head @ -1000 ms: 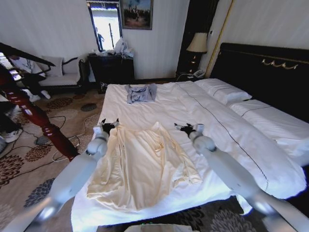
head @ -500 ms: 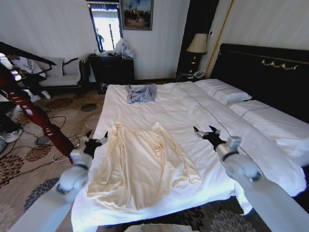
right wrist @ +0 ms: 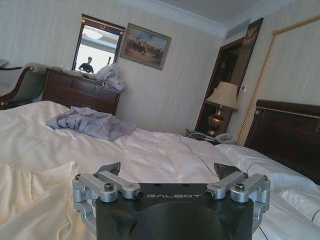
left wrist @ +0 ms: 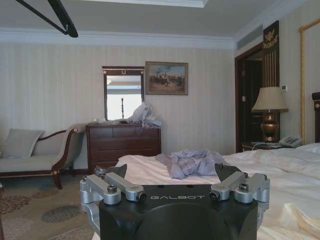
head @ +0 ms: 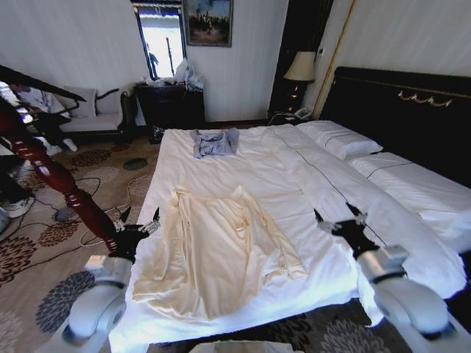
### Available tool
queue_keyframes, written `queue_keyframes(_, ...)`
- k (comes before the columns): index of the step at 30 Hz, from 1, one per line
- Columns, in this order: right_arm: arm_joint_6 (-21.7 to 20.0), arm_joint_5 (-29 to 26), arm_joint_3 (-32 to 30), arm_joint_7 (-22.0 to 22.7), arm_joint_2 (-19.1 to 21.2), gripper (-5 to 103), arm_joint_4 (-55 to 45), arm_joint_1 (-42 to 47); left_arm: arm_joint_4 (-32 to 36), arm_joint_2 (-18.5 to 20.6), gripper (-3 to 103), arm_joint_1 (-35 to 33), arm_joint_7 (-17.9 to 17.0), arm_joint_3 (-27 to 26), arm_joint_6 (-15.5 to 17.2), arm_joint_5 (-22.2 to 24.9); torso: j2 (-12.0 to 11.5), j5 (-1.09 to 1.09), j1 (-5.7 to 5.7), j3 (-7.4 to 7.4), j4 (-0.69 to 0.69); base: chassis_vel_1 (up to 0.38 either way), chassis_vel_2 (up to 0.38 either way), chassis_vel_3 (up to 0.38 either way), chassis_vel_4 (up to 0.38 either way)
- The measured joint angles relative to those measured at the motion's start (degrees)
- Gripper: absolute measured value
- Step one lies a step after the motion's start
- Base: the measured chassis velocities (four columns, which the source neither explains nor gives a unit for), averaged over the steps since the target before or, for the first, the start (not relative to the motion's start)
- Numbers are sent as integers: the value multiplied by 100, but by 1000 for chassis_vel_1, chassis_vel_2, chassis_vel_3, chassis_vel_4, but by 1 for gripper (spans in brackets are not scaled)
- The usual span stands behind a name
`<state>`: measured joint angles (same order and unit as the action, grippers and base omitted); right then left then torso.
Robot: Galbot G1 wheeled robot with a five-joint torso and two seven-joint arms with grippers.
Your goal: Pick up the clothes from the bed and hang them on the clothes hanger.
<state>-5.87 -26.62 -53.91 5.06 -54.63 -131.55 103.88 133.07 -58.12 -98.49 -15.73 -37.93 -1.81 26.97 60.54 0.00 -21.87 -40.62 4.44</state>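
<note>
Clothes (head: 221,254), thin cream fabric with soft wrinkles, lie spread flat on the bed (head: 280,165) over smooth white sheets, near its foot edge. My left gripper (head: 137,223) hangs beside the mattress edge, fingers spread wide, empty. My right gripper (head: 342,220) hovers over the sheets, equally wide and empty.
</note>
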Motion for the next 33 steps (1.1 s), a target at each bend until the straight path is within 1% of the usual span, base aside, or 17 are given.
queue_keyframes(3,76,137,19,-71,-256,100,-126,118,55,-191,98,-338,120,-31,-210,-382,0,1,0,0,0,0,0,0,0)
queue_keyframes(5,96,192,43,-85,-306,100,-134,130,52,-237,98,-377,133,-37,-246,-451,0,1,0,0,0,0,0,0,0)
queue_keyframes(6,139,321,113,-118,-428,100,-143,138,40,-363,99,-479,142,-48,-296,-565,0,-1,0,0,1,0,0,0,0)
queue_keyframes(8,159,390,209,-129,-539,100,-136,98,87,-488,97,-637,152,-45,-330,-638,0,0,0,0,1,0,0,0,0)
queue_keyframes(11,160,396,240,-134,-590,100,-144,58,160,-538,97,-760,157,-41,-353,-726,0,0,0,0,-1,0,0,0,0)
queue_keyframes(15,162,406,240,-134,-602,100,-135,42,328,-552,97,-917,128,-129,-359,-788,-1,0,0,0,2,0,0,0,0)
queue_keyframes(18,190,491,285,-133,-666,100,-73,32,519,-555,97,-1118,49,-350,-320,-1027,0,0,0,0,2,0,0,0,0)
queue_keyframes(19,199,525,311,-131,-701,100,-53,20,623,-558,94,-1201,2,-422,-264,-1127,-1,0,-1,0,2,0,0,0,0)
queue_keyframes(20,199,525,311,-131,-701,100,-53,20,623,-558,94,-1201,2,-422,-264,-1127,-1,0,-1,0,2,0,0,0,0)
queue_keyframes(21,209,562,342,-126,-743,100,-29,2,779,-553,96,-1312,-46,-502,-167,-1219,-1,0,0,0,1,0,0,0,0)
queue_keyframes(23,213,589,389,-117,-797,100,4,-27,1006,-514,97,-1519,-155,-666,123,-1300,0,3,0,0,1,0,0,0,0)
queue_keyframes(24,213,589,389,-117,-797,100,4,-27,1006,-514,97,-1519,-155,-666,123,-1300,0,3,0,0,1,0,0,0,0)
queue_keyframes(25,216,606,413,-113,-818,100,27,-43,1038,-475,98,-1636,-251,-789,385,-1269,0,0,0,0,1,0,0,0,0)
queue_keyframes(28,226,614,437,-102,-870,100,68,-80,1054,-390,98,-1759,-496,-1203,878,-932,0,0,-1,-1,0,0,0,0,0)
queue_keyframes(29,226,614,437,-102,-870,100,68,-80,1054,-390,98,-1759,-496,-1203,878,-932,0,0,-1,-1,0,0,0,0,0)
queue_keyframes(31,228,614,455,-94,-917,100,84,-100,1054,-337,98,-1684,-651,-1594,1019,-860,-1,-2,0,-1,1,0,0,0,0)
queue_keyframes(33,229,617,485,-91,-974,100,92,-110,1054,-300,98,-1602,-691,-1857,1036,-837,0,0,-1,-1,1,0,0,0,0)
